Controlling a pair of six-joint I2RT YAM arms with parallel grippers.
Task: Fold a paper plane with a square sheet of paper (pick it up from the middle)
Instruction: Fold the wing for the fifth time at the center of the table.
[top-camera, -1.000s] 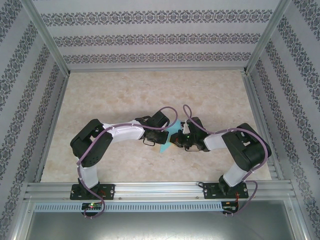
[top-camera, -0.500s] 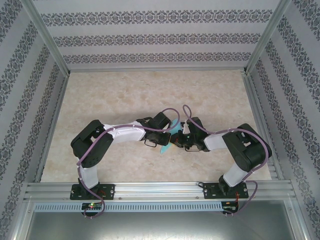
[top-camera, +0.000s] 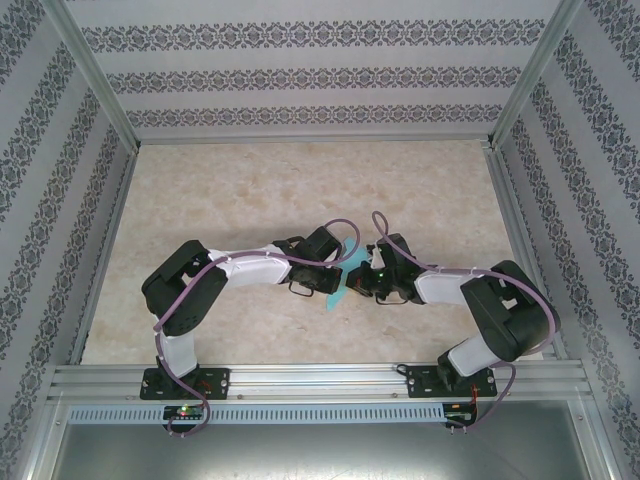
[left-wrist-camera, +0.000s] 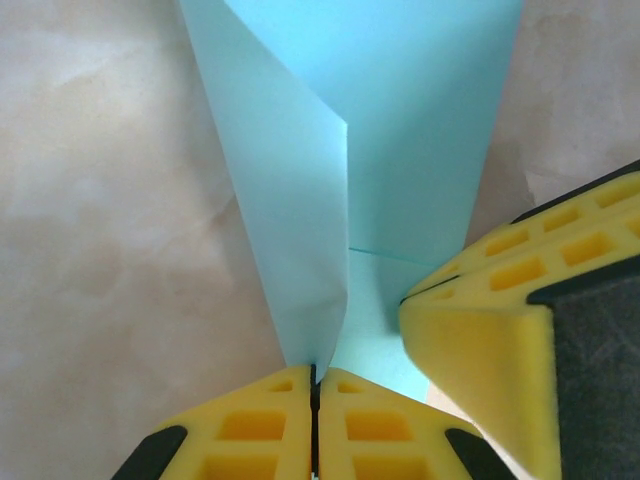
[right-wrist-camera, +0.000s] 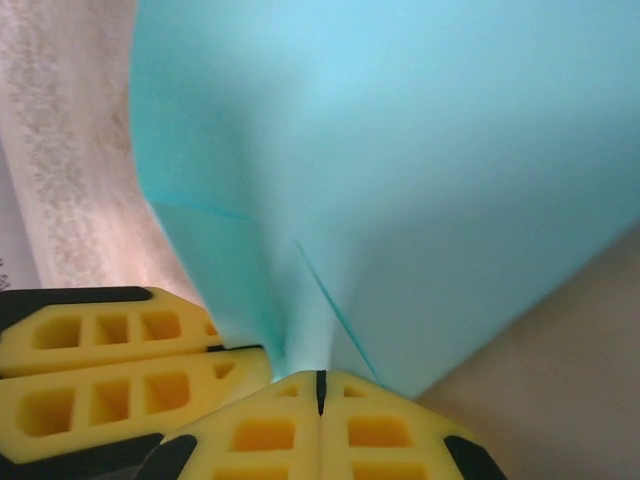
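The turquoise sheet of paper (top-camera: 338, 285) is folded, creased and lifted between the two arms at the table's middle. In the left wrist view the paper (left-wrist-camera: 420, 120) tapers down into my left gripper (left-wrist-camera: 316, 374), which is shut on its narrow end. The right gripper's yellow fingers (left-wrist-camera: 490, 330) crowd in from the right. In the right wrist view the paper (right-wrist-camera: 400, 150) bulges above my right gripper (right-wrist-camera: 321, 380), shut on a pinched ridge of it. The left gripper's fingers (right-wrist-camera: 110, 380) lie just to its left. Seen from above, my left gripper (top-camera: 337, 264) and right gripper (top-camera: 353, 284) nearly touch.
The beige marbled table (top-camera: 250, 190) is walled by patterned panels at the back and both sides. An aluminium rail (top-camera: 320, 380) runs along the near edge, where both arm bases are bolted. Purple cables loop over both arms.
The right arm's elbow has swung out to the right and toward the near edge, turning its wrist. The left gripper has edged right. Both stay shut on the paper.
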